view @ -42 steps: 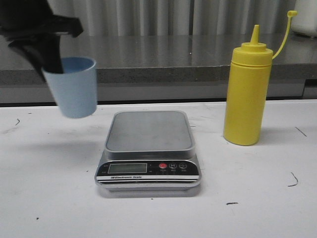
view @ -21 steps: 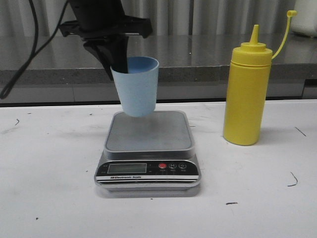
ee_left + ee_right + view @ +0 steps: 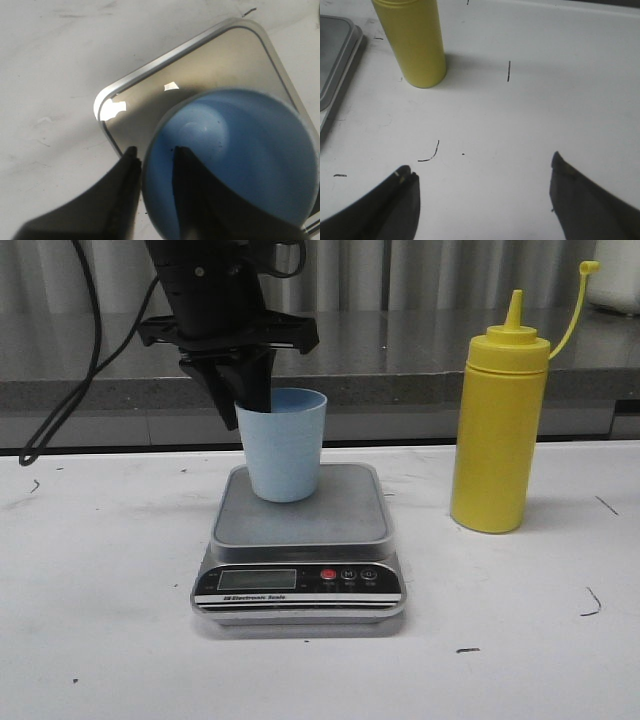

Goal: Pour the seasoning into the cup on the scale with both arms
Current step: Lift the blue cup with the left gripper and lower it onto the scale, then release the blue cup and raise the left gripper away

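Cup [image 3: 286, 444] sits on the scale [image 3: 300, 540], toward the back of the platform, upright as far as front view shows; can't confirm the base is fully seated. Left gripper [image 3: 250, 395] is opening to release the cup wall at the rim, on the side away from the scale's display: one finger inside, one outside, per left wrist view [image 3: 155, 167]. Cup is empty inside.

Handling, my read:
- Cup is thin light plastic, tapered, smooth. Tips easily on release, so open slowly and lift straight up.
- Seasoning bottle [image 3: 500, 425] stands on the table [image 3: 100, 640], right of the scale and well apart from it. Cap strap hangs off, nozzle open.
- Bottle is a soft squeeze type: walls give under pressure, so a hard pinch may squirt early. Looks tall and top-heavy. Best hold is mid-body, jaws across the cylinder.

Right gripper [image 3: 482, 195] has fingers spread wide, holding nothing, hovering over bare table with the bottle ahead of it.
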Controlling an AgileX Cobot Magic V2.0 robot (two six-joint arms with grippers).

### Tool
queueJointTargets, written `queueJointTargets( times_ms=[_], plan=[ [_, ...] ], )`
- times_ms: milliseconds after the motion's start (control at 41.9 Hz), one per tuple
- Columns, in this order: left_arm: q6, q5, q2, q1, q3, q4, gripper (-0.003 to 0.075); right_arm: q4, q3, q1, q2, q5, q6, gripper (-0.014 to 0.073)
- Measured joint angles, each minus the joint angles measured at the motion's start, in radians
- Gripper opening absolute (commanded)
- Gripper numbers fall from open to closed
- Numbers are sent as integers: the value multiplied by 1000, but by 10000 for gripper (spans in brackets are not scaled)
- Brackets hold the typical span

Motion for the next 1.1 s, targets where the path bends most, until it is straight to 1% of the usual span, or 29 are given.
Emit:
queueJointTargets(
  times_ms=[48, 262, 405, 501, 668, 835, 1097],
  plan=[
    [0, 0, 0, 0, 0, -10, 331, 0, 0, 0, 0, 0, 0, 559],
    [0, 7, -28, 0, -5, -23, 329, 0, 0, 0, 0, 0, 0, 559],
    [0, 11, -129, 0, 0, -4, 325, 0, 0, 0, 0, 0, 0, 559],
    [0, -8, -227, 0, 43, 3, 325, 0, 0, 0, 0, 0, 0, 559],
    [0, -73, -426, 0, 194, 7, 325, 0, 0, 0, 0, 0, 0, 559],
    [0, -151, -644, 0, 394, 13, 323, 0, 0, 0, 0, 0, 0, 559],
    [0, -206, -977, 0, 707, 17, 323, 0, 0, 0, 0, 0, 0, 559]
  ],
)
